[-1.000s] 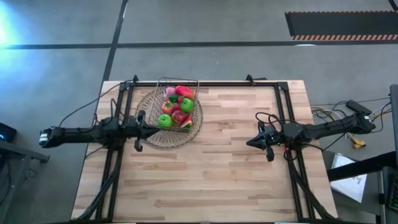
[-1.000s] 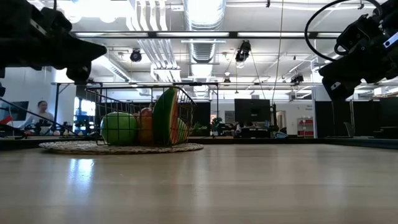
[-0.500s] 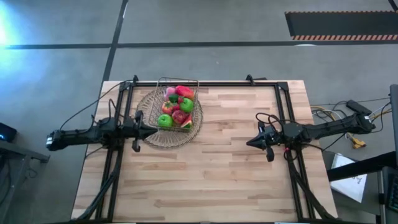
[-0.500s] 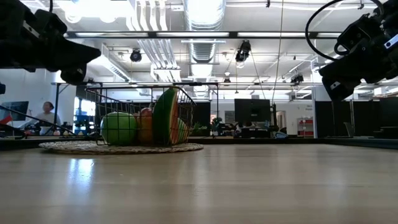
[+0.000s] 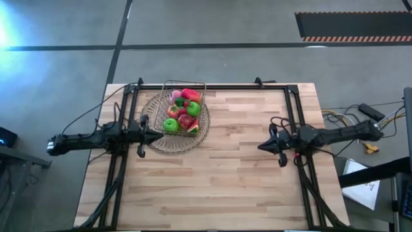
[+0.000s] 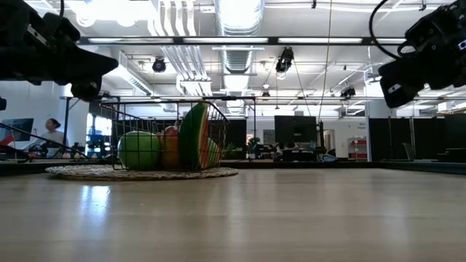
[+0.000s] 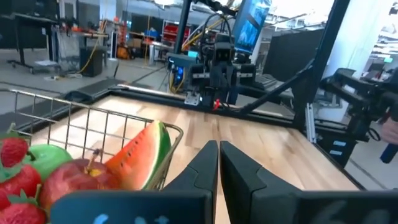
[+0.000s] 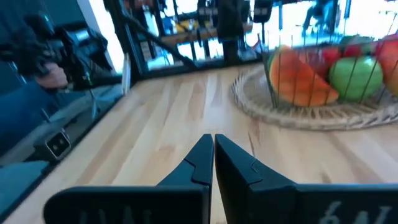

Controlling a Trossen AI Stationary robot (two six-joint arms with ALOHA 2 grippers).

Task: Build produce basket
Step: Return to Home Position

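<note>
— So, where is the left gripper hanging?
— Just beside the basket, on the left arm's side of it, over the edge of the woven mat. Its fingers are pressing together with nothing between them.
— And the right gripper?
— It is hovering well apart from the basket, on the opposite side, above the bare table. It is clenching on nothing too.
— What is the basket doing?
— It is sitting upright on the mat and holding the produce. A watermelon slice is leaning in the corner closest to the right gripper. A red apple, green apples and strawberries are crowding in beside it.
— Anything beyond the basket?
— A person is sitting far behind it in the room.
</note>
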